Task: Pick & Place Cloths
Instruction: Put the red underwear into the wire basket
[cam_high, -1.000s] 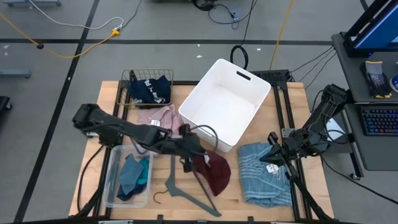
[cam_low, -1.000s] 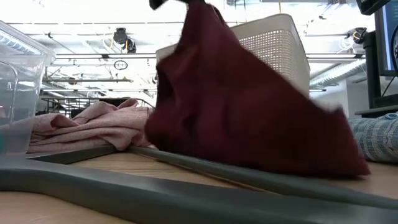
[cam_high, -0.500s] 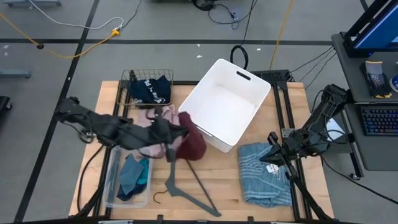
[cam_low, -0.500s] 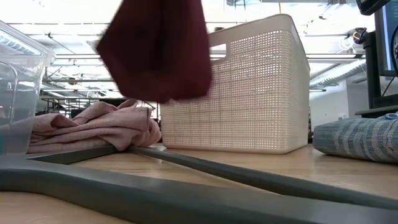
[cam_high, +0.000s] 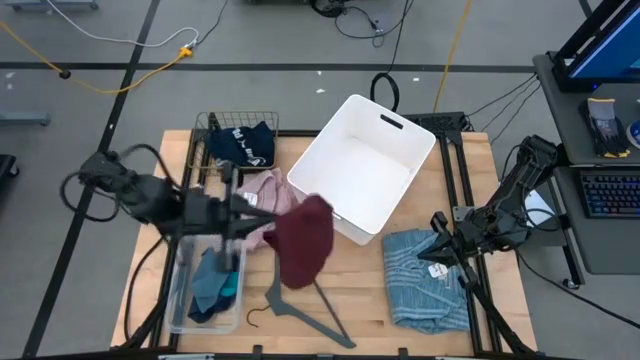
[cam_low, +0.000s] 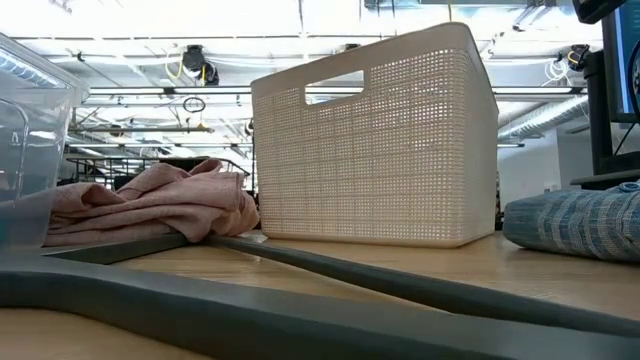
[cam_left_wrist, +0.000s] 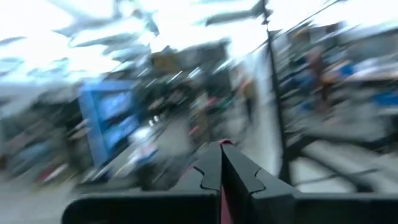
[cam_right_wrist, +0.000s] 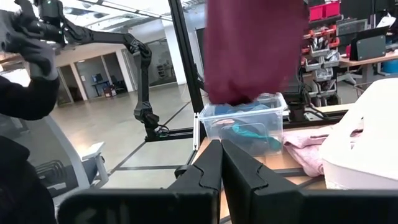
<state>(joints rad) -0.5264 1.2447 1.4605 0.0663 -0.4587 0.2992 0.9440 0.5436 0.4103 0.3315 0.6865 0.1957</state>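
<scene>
I am carrying the maroon cloth (cam_high: 303, 238) with my left fingers (cam_high: 238, 215) pinched fully closed on one edge; it is hanging limp above the bench (cam_high: 370, 290), between the clear tub (cam_high: 185, 300) and the white bin (cam_high: 362, 165). It is looking light, soft and floppy, so any bunched fold is offering a hold. My right fingers (cam_high: 440, 262) are closed, empty, over the blue ribbed cloth (cam_high: 425, 290).

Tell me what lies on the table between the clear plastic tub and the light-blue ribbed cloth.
In the high view, the grey plastic hanger lies between the clear plastic tub and the light-blue ribbed cloth; the maroon cloth hangs above.
</scene>
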